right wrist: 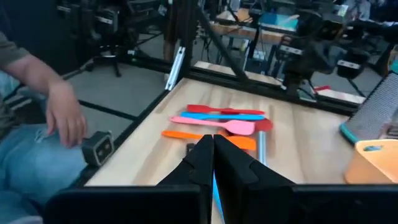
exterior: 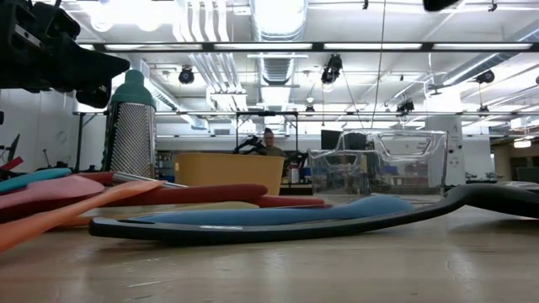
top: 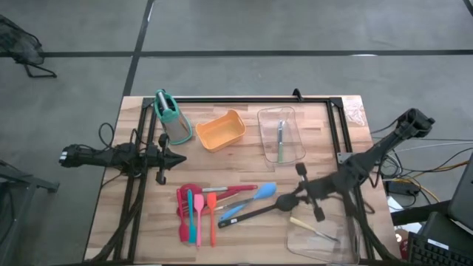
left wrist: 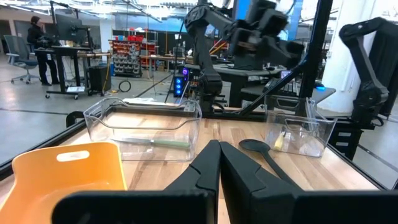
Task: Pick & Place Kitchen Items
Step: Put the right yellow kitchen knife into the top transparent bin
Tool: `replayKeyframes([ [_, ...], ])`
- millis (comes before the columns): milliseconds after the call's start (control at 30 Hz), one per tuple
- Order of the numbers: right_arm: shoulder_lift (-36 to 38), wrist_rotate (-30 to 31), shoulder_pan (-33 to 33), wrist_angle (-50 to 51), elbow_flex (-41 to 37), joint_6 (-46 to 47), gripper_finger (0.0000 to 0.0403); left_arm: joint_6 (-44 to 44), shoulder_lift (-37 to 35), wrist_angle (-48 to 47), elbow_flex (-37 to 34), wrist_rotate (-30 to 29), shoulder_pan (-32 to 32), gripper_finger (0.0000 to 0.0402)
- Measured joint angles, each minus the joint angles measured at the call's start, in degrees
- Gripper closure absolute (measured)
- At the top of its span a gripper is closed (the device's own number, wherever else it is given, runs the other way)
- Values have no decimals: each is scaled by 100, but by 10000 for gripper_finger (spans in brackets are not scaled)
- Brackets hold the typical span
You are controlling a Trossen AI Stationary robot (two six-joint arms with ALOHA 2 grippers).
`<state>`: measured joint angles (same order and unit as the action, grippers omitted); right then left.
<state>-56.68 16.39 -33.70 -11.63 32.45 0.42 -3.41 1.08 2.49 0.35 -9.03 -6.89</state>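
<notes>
Several slim utensils lie flat on the table's near middle: red, pink, teal and orange spatulas (top: 196, 210), a red-handled tool (top: 230, 191), a blue spatula (top: 259, 193) and a black ladle (top: 251, 213). In the low view the blue spatula (exterior: 278, 213) lies along the ladle (exterior: 278, 229). My right gripper (top: 283, 201) is shut and empty, hovering above the ladle's bowl end; its fingers (right wrist: 212, 146) are closed together. My left gripper (top: 179, 158) is shut and empty at the table's left, fingers (left wrist: 219, 155) together. A green utensil (top: 281, 140) and a yellow piece (top: 310, 227) lie in clear trays.
An orange tub (top: 220, 131) and a teal-handled grey grater (top: 170, 114) stand at the far left. One clear tray (top: 294, 118) sits far right, another (top: 295, 240) near right. A black frame (top: 244, 100) borders the table. A person's hand (right wrist: 62, 118) shows beside the table edge.
</notes>
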Motion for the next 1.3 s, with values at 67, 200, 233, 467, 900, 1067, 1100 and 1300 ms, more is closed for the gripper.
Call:
replayKeyframes([
  [67,237,-181,266,-55,-191,-90,394,0,0,2,0,0,-1,388],
  [200,684,-731,811,-81,-440,-299,394,-2,0,1,-2,2,2,388],
  [233,786,-948,935,-77,-488,-350,394,-2,0,2,-2,0,-1,388],
  [467,1259,-2167,1592,-75,-538,-669,394,-2,-1,1,0,0,0,388],
  [900,1393,-3214,2334,-59,-693,-912,394,1,18,2,-2,0,-1,388],
  [1067,1758,-3284,2643,-53,-874,-798,394,-2,24,15,1,-1,-1,388],
  [1100,1856,-3300,2701,-59,-920,-774,394,-14,22,19,1,-1,2,388],
  [1300,2748,-3372,3198,710,-1264,-507,394,-310,24,460,0,-5,2,388],
])
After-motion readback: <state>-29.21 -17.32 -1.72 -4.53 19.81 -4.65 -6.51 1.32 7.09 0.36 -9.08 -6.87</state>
